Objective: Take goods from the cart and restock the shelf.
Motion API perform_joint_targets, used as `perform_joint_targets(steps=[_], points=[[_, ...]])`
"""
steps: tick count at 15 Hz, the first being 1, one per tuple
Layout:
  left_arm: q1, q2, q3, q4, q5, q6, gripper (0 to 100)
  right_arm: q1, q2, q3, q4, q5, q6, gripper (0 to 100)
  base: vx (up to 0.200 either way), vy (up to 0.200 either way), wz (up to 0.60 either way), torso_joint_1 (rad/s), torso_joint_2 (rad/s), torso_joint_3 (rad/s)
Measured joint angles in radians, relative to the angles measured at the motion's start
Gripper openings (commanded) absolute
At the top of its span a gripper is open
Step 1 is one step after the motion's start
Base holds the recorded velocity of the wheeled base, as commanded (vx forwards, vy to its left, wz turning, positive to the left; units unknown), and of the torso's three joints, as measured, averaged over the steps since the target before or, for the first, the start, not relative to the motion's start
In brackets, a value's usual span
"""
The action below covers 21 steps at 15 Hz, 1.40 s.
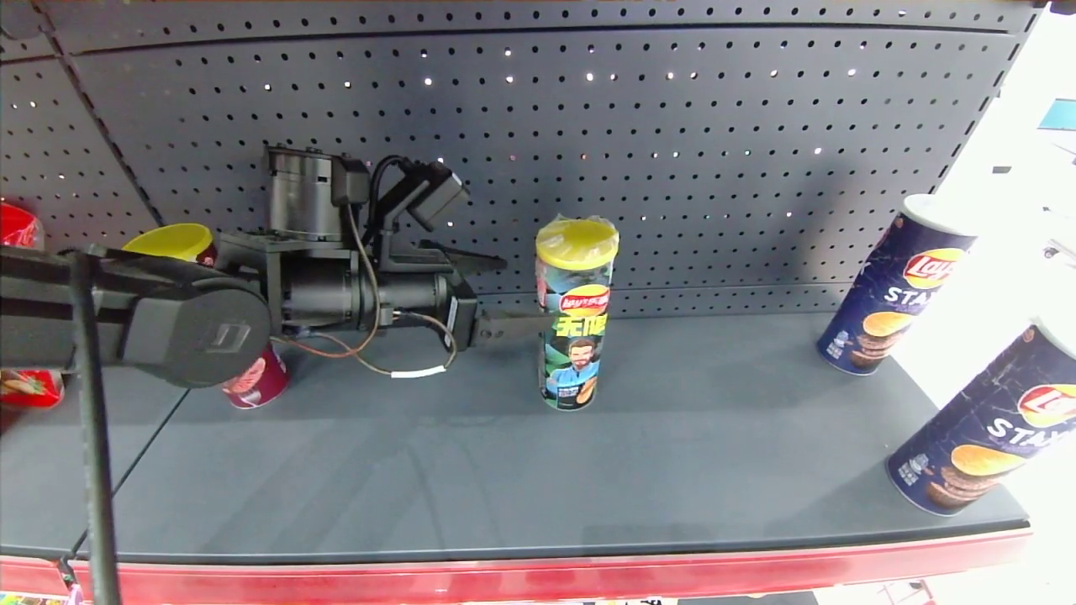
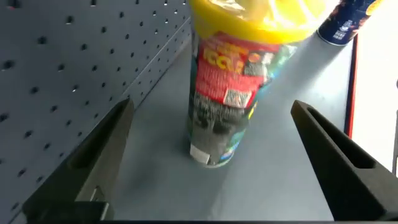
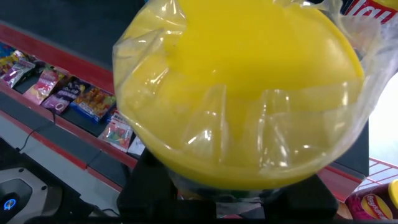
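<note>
The left pincer (image 1: 521,291) is spread wide on either side of a chip can (image 1: 577,315) with a yellow lid, and in its wrist view the two dark fingers (image 2: 93,162) stand clear of the can (image 2: 224,93), which sits upright between and just past their tips. From the head view the nearer finger looks to reach the can's side, though I cannot tell whether it touches. The can stands on the grey shelf (image 1: 420,462), close to the pegboard back panel (image 1: 672,126) that runs alongside the pincer. Well beyond the can, on its far side from the pincer, two blue cans (image 1: 891,286) (image 1: 983,420) stand near the end of the shelf. Back behind the pincer's wrist, partly hidden by the arm, is a red can (image 1: 252,382) with a yellow lid. The right pincer (image 3: 227,193) grips a second can (image 3: 242,93) from below, its yellow lid wrapped in clear film, with snack packets (image 3: 93,102) on a lower shelf past it.
</note>
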<state>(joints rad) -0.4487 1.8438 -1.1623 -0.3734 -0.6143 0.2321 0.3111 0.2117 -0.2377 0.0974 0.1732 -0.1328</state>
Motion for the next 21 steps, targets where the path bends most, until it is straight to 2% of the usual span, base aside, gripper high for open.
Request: perform_joint_targets(steps=[6, 16, 17, 19, 21], points=[[-0.047, 0.084, -0.097, 0.004, 0.016, -0.008, 100, 0.000, 0.000, 0.007, 0.001, 0.000, 0.001, 0, 0.000, 0.000, 0.00, 0.000, 0.00, 0.000], [-0.087, 0.157, -0.177, 0.002, 0.023, -0.010, 100, 0.000, 0.000, 0.009, 0.000, 0.000, 0.003, 0, 0.000, 0.000, 0.00, 0.000, 0.00, 0.000], [-0.090, 0.167, -0.187, 0.002, 0.023, -0.009, 0, 0.000, 0.000, 0.009, 0.001, 0.000, 0.003, 0, 0.000, 0.000, 0.00, 0.000, 0.00, 0.000], [-0.106, 0.178, -0.194, 0.004, 0.023, -0.011, 0, 0.000, -0.001, 0.009, 0.001, 0.000, 0.004, 0, 0.000, 0.000, 0.00, 0.000, 0.00, 0.000], [-0.120, 0.177, -0.186, 0.002, 0.023, -0.029, 0, 0.000, -0.003, 0.009, 0.001, 0.000, 0.004, 0, 0.000, 0.000, 0.00, 0.000, 0.00, 0.000]])
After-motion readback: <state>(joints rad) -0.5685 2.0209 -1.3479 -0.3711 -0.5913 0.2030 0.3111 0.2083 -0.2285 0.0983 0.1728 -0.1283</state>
